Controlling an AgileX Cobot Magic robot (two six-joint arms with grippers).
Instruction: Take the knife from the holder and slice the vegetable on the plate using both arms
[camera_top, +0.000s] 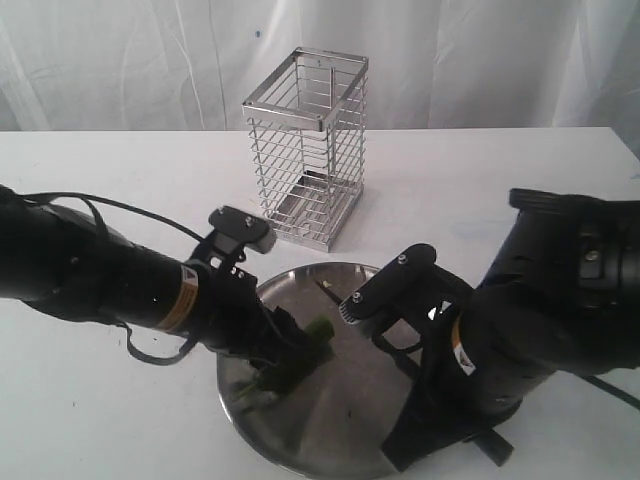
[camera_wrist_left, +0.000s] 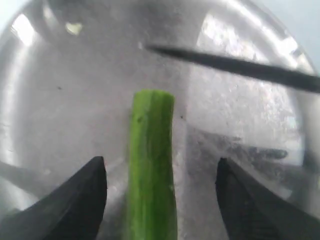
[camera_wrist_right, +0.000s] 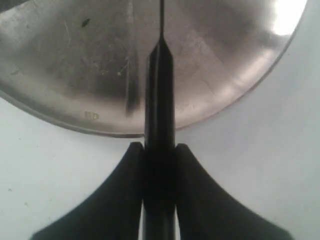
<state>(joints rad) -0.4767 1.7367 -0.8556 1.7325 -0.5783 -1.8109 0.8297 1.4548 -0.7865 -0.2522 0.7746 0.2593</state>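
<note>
The small green chili-like pod, the vegetable (camera_wrist_left: 150, 170), lies flat on the large round plate of dull grey stainless steel (camera_wrist_left: 60, 100). Its blunt cut end points away from the bulky black left arm (camera_top: 100, 275). That arm's jaws stand wide open, one on each side of the pod. Bare steel shows between each jaw and the green skin, so nothing is gripped there.

The pod looks light, slim and smooth-skinned, and the plate under it is slick. It would probably roll or skid under a blade unless pinned. A sensible hold is across its body, back from the cut end. The hold should be firm enough to stop it turning yet gentle, since the flesh is likely soft and could bruise or split under a hard squeeze.

The long slim knife with a dark pointed blade and black rounded handle (camera_wrist_right: 160, 100) is out of the holder, clamped by its handle in the closed jaws of the right arm (camera_top: 560, 300). Its blade reaches over the plate and crosses just past the pod's cut end without touching it. The knife seems stiff and light, though the rounded handle might twist in the grip when the edge meets resistance.

The tall cage of thin shiny metal wires, the holder (camera_top: 305, 150), stands on the white tabletop (camera_top: 100, 170) behind the plate.
</note>
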